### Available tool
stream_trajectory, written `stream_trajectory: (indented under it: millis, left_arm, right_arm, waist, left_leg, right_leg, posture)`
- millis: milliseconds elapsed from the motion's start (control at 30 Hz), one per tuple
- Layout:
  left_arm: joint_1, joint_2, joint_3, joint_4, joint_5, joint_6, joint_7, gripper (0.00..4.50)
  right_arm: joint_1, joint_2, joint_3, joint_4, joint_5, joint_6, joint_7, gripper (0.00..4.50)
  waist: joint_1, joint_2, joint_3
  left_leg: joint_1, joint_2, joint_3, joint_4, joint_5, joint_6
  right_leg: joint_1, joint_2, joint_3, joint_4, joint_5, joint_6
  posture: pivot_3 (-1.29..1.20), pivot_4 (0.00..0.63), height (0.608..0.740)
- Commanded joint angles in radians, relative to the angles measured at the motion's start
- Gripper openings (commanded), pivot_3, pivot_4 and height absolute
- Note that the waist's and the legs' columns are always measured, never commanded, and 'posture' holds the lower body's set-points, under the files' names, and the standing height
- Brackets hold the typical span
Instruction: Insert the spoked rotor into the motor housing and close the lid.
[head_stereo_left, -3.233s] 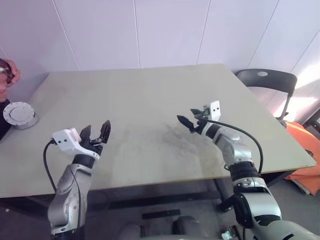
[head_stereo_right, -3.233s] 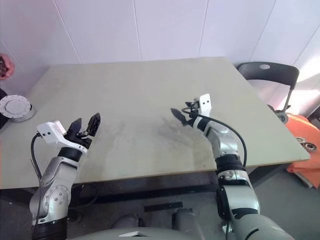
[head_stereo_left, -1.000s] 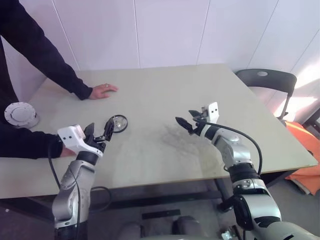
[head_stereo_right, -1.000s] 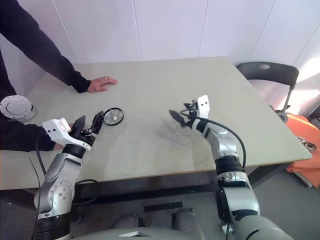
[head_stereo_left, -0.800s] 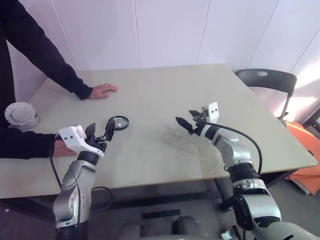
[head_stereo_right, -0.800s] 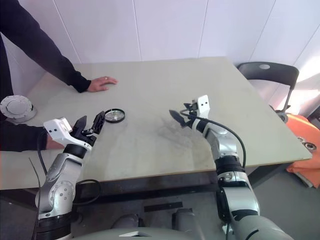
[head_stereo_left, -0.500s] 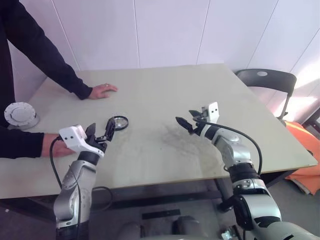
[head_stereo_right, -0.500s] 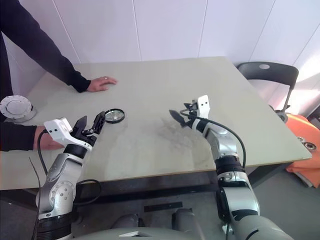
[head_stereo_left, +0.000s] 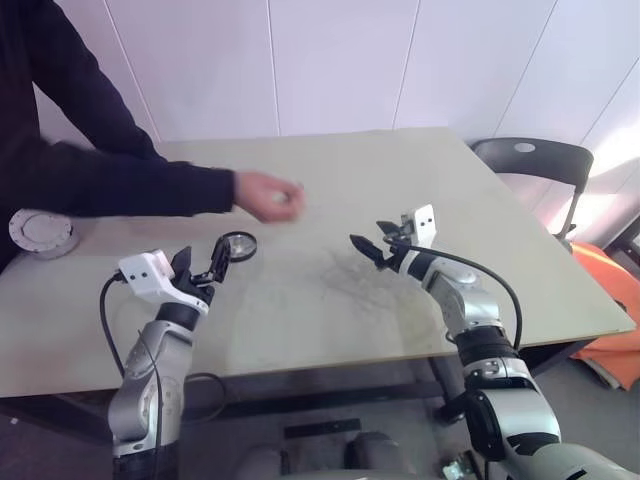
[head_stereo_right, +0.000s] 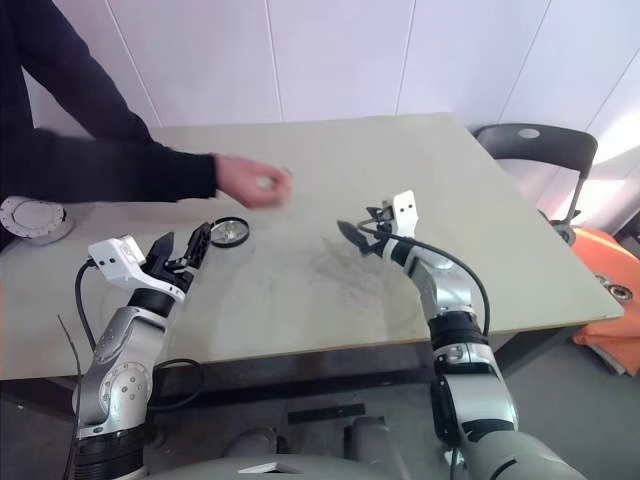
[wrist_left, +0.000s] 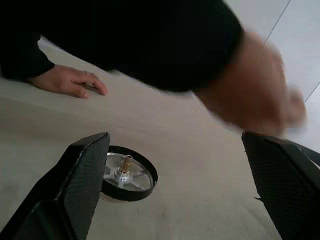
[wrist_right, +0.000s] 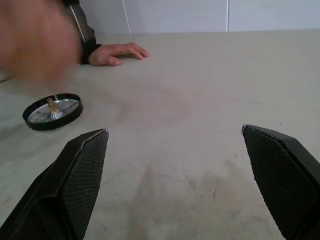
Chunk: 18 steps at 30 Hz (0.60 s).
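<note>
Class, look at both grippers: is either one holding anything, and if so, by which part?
Nothing is held. The left gripper and right gripper are both open and empty; the spoked rotor lies flat on the table.

We see a pale beige desk (head_stereo_left: 330, 170) set against a white panelled wall (head_stereo_left: 340, 60), a black chair (head_stereo_left: 530, 160) beside its far right corner, and something orange (head_stereo_left: 610, 350) on the floor there.
</note>
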Motion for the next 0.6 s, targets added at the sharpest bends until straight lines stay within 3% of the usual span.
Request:
stream_trajectory:
  millis: [33,600]
  left_arm:
    - [-0.018,0.006,0.001,-0.017,0.004,-0.013,-0.003,4.5]
    - [-0.027,0.007,0.002,-0.003,0.009,-0.017,-0.007,4.5]
  right_arm:
    - [-0.024,0.005,-0.004,-0.022,0.007,-0.016,-0.003,4.49]
    - [-0.031,0.011,-0.004,-0.007,0.002,-0.023,-0.008,4.49]
  waist:
    - [0.0,0.0,0.0]
    - [0.0,0.0,0.0]
  left_leg:
    - [0.0,0.0,0.0,0.0,0.0,0.0]
    - [0.0,0.0,0.0,0.0,0.0,0.0]
  right_leg:
    - [0.0,0.0,0.0,0.0,0.0,0.0]
    - [0.0,0.0,0.0,0.0,0.0,0.0]
  posture:
    - [0.0,0.0,0.74]
    - [0.0,0.0,0.74]
